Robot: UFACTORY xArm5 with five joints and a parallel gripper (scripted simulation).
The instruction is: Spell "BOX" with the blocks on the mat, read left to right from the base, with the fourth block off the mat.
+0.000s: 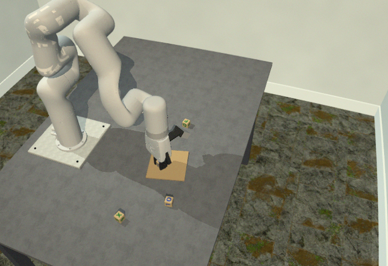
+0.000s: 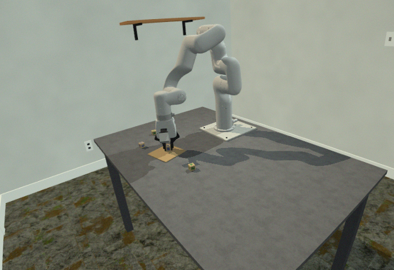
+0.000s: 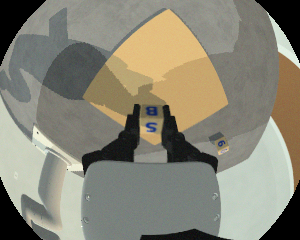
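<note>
My gripper (image 1: 162, 166) (image 2: 168, 148) (image 3: 151, 113) is shut on a block (image 3: 151, 119) at the rear corner area of the orange mat (image 1: 177, 174) (image 2: 165, 157) (image 3: 170, 45). In the wrist view this block shows a blue B and a blue S. S appears to be on the upper face and B on a side. Whether the block touches the mat is hard to tell. The O block (image 1: 168, 200) (image 2: 142, 144) (image 3: 221, 143) lies off the mat, blue O up. The X block (image 1: 119, 216) (image 2: 153, 131) lies off the mat, green X up.
A fourth block (image 1: 185, 123) (image 2: 191, 167) with green letters, including N on a side, lies off the mat on the opposite side from the O block. The robot's white base plate (image 1: 93, 128) (image 2: 246, 129) stands on the dark table (image 1: 59, 200) (image 2: 251, 197).
</note>
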